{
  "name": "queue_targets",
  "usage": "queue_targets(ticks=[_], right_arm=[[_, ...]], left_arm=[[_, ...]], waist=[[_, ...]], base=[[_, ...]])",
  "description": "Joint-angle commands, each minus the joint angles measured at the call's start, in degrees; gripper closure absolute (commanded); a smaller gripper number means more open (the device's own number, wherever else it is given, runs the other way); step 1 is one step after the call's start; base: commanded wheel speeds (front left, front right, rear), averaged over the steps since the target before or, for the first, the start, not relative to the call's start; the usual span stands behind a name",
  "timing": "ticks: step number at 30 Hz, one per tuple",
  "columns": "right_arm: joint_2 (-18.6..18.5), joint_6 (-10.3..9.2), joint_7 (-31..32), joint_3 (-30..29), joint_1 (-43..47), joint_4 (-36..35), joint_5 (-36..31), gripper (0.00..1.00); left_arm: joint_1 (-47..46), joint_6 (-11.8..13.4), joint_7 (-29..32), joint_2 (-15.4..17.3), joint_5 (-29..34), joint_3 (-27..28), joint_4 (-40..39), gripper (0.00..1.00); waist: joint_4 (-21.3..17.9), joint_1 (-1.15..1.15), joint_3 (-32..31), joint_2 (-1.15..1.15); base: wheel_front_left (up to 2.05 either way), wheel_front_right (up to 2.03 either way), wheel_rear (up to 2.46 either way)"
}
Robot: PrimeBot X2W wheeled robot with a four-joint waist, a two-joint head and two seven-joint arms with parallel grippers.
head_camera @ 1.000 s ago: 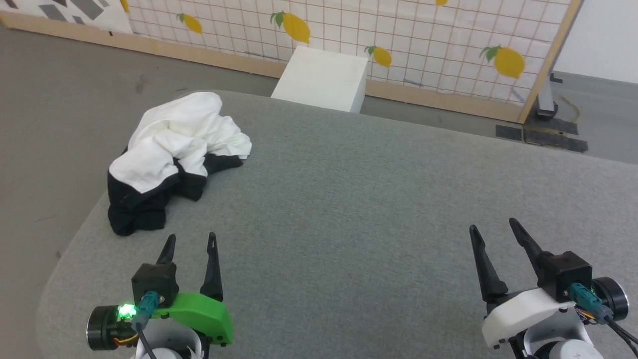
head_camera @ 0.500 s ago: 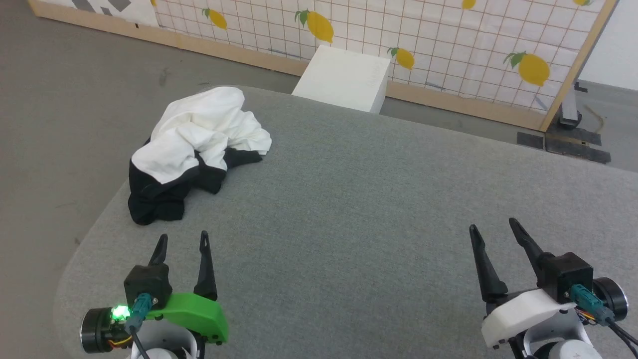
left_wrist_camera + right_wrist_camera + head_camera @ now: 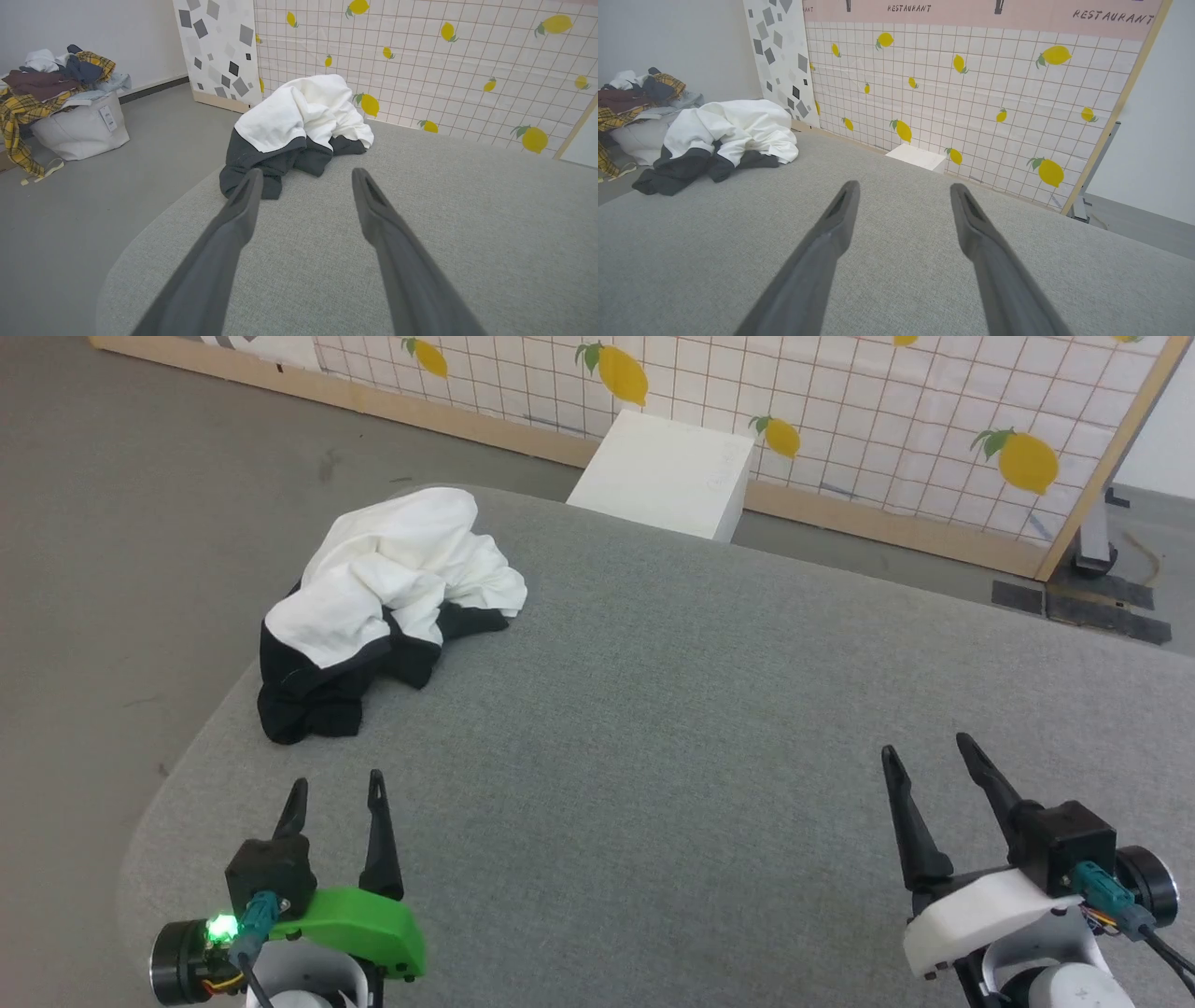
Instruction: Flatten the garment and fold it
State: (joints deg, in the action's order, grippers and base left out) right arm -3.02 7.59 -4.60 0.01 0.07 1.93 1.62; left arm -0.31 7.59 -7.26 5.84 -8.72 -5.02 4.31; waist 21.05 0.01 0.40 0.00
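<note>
Flattening has not begun: the garment point(image 3: 383, 607) lies bunched at the far left corner of the table point(image 3: 653, 728), close to its rounded edge. The left gripper point(image 3: 337, 782) and right gripper point(image 3: 924, 747) hover well short of it, jaws spread and empty. Next, I judge, the left one must reach forward and drag the heap onto the broad bare middle.

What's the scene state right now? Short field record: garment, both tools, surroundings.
garment: crumpled heap, white over black, far left part of grey table
left tool: open, empty, garment ahead, apart from it
right tool: open, empty, over bare table
beyond table: white box, lemon-print screen
floor, left: basket piled with clothes
progress: not flattened, not folded
</note>
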Motion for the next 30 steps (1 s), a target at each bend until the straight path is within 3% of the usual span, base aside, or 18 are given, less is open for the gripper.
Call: queue_targets(ticks=[1,30], right_arm=[[0.09,-0.06,-0.54,-0.09,-0.87,0.18,0.52,0.0],[0.12,-0.09,-2.19,-0.39,-1.04,0.53,1.2,0.0]], left_arm=[[-0.3,0.57,-0.61,0.51,-0.56,-0.27,0.29,0.0],[-0.86,3.83,-3.51,2.1,-4.41,-2.9,2.49,0.0]], waist=[[0.19,-0.01,0.06,0.0],[6.34,-0.01,-0.07,0.0]], base=[[0.0,0.0,0.0],[0.0,0.0,0.0]])
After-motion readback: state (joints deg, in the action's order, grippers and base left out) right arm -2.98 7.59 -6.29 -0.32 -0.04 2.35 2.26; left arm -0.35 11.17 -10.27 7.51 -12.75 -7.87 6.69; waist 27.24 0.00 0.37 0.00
